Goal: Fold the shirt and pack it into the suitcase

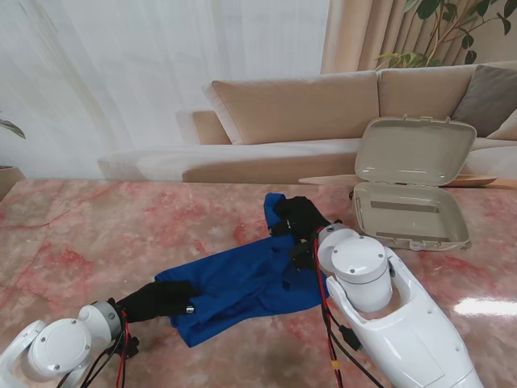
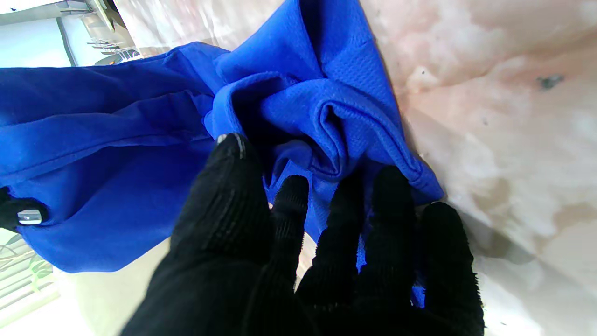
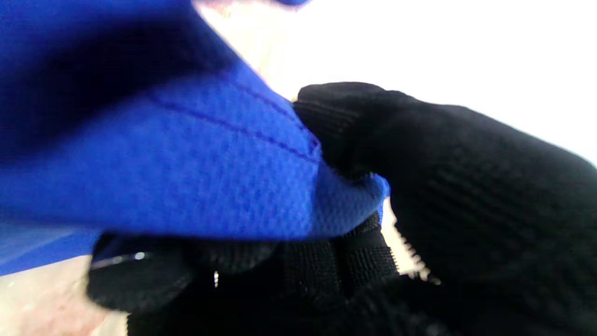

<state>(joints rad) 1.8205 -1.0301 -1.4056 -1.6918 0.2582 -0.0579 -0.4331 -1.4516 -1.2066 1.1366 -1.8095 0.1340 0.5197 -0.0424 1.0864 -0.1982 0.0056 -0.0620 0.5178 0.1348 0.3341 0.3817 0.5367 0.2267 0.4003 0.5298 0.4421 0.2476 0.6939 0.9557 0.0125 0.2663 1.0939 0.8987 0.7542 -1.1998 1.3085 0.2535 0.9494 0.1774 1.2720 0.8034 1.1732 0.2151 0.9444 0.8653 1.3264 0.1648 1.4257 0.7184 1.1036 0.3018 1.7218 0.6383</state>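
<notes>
While right hand (image 1: 300,217) fingers pinch the shirt (image 1: 242,283) edge, left hand (image 1: 161,301) fingers clutch its bunched corner.

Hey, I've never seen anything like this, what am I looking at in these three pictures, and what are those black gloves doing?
This is a two-armed robot; the black gloves are its five-fingered hands. One camera sits high on its stand, looking down at a pink marble table. The other two sit on its wrists, looking along the fingers. On the table lie a crumpled blue shirt and, farther off to the right, an open beige hard-shell suitcase. The right hand pinches a hemmed edge of the shirt. The left hand rests on its near corner; a firm grip is not clear.
</notes>
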